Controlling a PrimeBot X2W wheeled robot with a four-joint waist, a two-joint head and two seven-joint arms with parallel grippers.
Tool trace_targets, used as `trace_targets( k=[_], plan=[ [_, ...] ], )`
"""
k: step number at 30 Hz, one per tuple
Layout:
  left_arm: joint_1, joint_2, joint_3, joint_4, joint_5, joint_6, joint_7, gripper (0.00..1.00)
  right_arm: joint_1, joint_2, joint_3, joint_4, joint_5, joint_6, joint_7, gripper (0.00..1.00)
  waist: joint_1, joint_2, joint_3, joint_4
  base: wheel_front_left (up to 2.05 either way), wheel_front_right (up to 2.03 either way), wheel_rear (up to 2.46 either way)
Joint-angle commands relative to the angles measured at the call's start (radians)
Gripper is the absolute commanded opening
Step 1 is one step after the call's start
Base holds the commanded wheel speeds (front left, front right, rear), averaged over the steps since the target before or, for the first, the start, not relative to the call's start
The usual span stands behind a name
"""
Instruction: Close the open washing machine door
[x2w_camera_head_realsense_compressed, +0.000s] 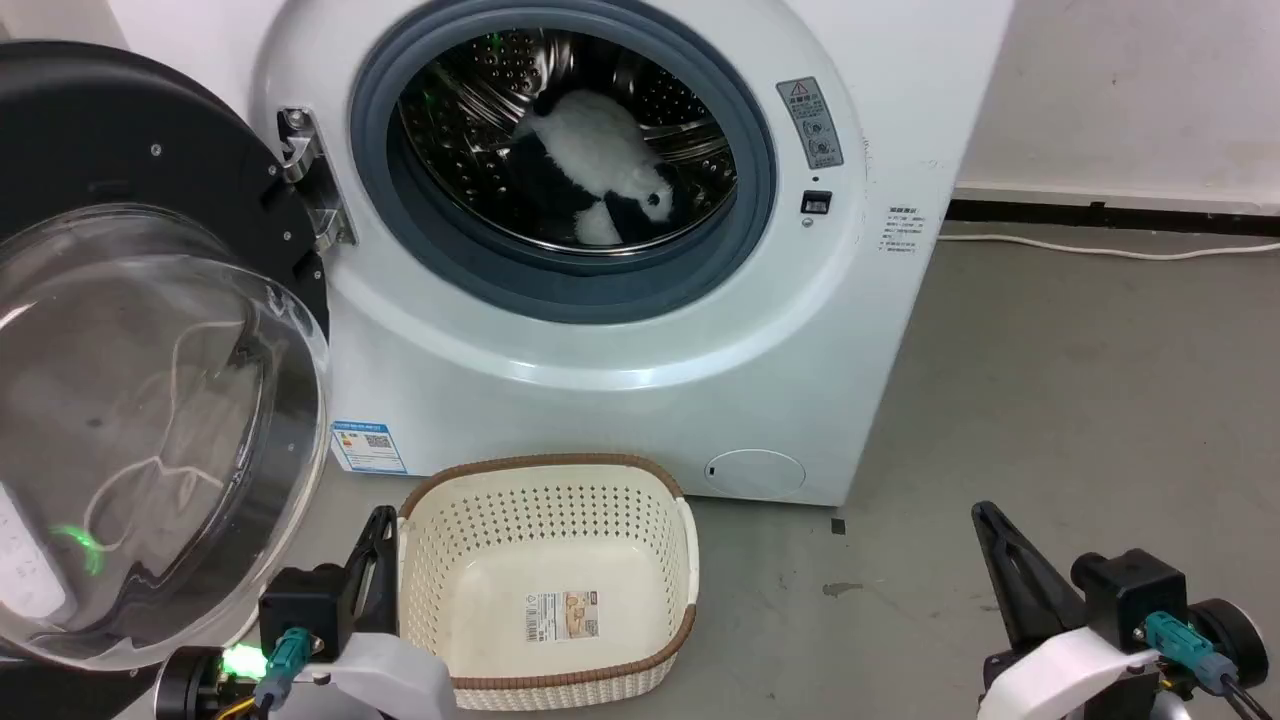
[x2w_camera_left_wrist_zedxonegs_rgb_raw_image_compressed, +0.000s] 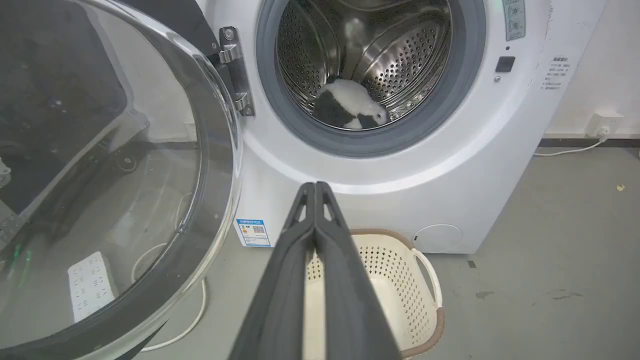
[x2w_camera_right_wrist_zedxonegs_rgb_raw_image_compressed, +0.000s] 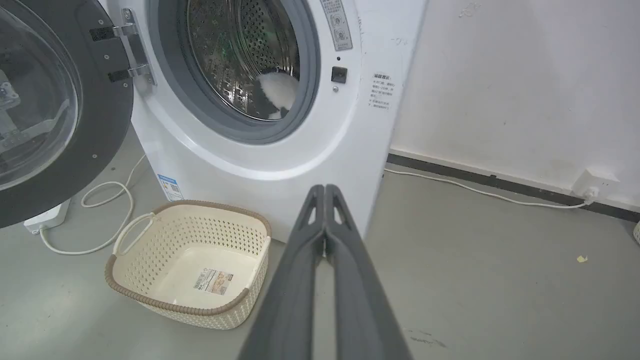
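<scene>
Cream basket (x2w_camera_head_realsense_compressed: 560, 520) sits on grey floor (x2w_camera_head_realsense_compressed: 1050, 400) before the washing machine (x2w_camera_head_realsense_compressed: 600, 400).

The right gripper (x2w_camera_right_wrist_zedxonegs_rgb_raw_image_compressed: 324, 189) is seen with its two dark fingers pressed together. Beyond the tips, the washing machine (x2w_camera_right_wrist_zedxonegs_rgb_raw_image_compressed: 345, 145) is shown with a black-and-white plush toy (x2w_camera_right_wrist_zedxonegs_rgb_raw_image_compressed: 277, 90) lying in its drum. The washing machine door (x2w_camera_right_wrist_zedxonegs_rgb_raw_image_compressed: 100, 125) is swung wide open at upper left. A cream basket (x2w_camera_right_wrist_zedxonegs_rgb_raw_image_compressed: 150, 300) is set left of the fingers.

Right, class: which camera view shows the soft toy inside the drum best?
The head view: the black-and-white soft toy lies large and clear in the drum. The left wrist view shows it smaller; in the right wrist view the gasket hides part of it.
</scene>
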Motion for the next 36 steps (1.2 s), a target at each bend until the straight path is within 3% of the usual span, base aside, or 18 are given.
trace_targets(
  k=[1, 27, 28, 36],
  plan=[
    [-0.015, 0.000, 0.002, -0.004, 0.003, 0.003, 0.000, 0.00, -0.014, 0.004, 0.000, -0.004, -0.008, 0.001, 0.000, 0.00, 0.0000, 0.0000, 0.000, 0.000, 0.00, 0.00, 0.00],
    [-0.015, 0.000, 0.002, -0.004, 0.003, 0.003, 0.000, 0.00, -0.014, 0.004, 0.000, -0.004, -0.008, 0.001, 0.000, 0.00, 0.0000, 0.0000, 0.000, 0.000, 0.00, 0.00, 0.00],
    [0.000, 0.000, 0.000, 0.000, 0.000, 0.000, 0.000, 1.00, 0.000, 0.000, 0.000, 0.000, 0.000, 0.000, 0.000, 1.00, 0.0000, 0.0000, 0.000, 0.000, 0.00, 0.00, 0.00],
    [0.000, 0.000, -0.007, 0.000, -0.001, 0.000, -0.009, 1.00, 0.001, 0.000, -0.003, 0.004, 0.011, 0.000, -0.009, 1.00, 0.0000, 0.0000, 0.000, 0.001, 0.00, 0.00, 0.00]
  ],
)
